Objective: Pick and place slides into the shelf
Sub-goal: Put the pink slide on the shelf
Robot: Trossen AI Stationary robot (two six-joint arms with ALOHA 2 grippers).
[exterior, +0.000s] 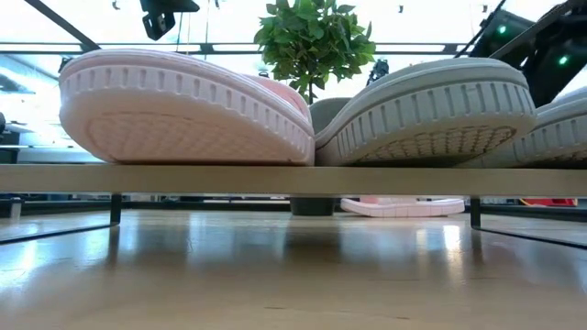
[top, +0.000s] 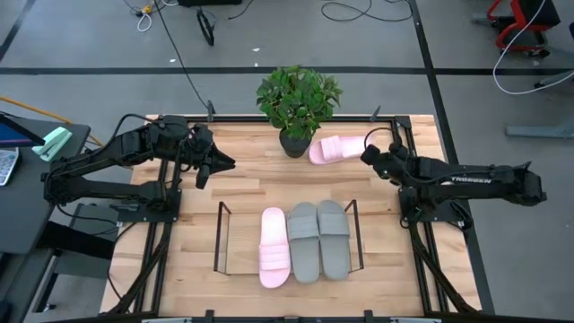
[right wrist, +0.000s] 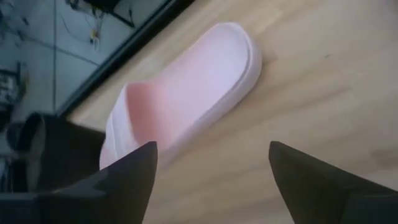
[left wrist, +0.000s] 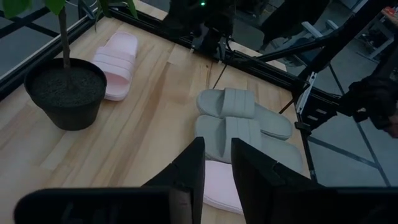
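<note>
Both arms: matte black, chunky jointed links. Right arm [top: 466, 181] has white "TROSSEN" lettering on the forearm link. Left arm [top: 117, 161] carries black cable loops at its wrist end. Gripper fingers [right wrist: 127, 174] are dark flat wedges tapering to points. Green indicator LEDs lit on an arm at 2 o'clock, low view.

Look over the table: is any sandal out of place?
Yes. One pink sandal lies by the plant pot, outside the wire shelf that holds the other pink sandal and two grey sandals. The right gripper is open beside it.
</note>
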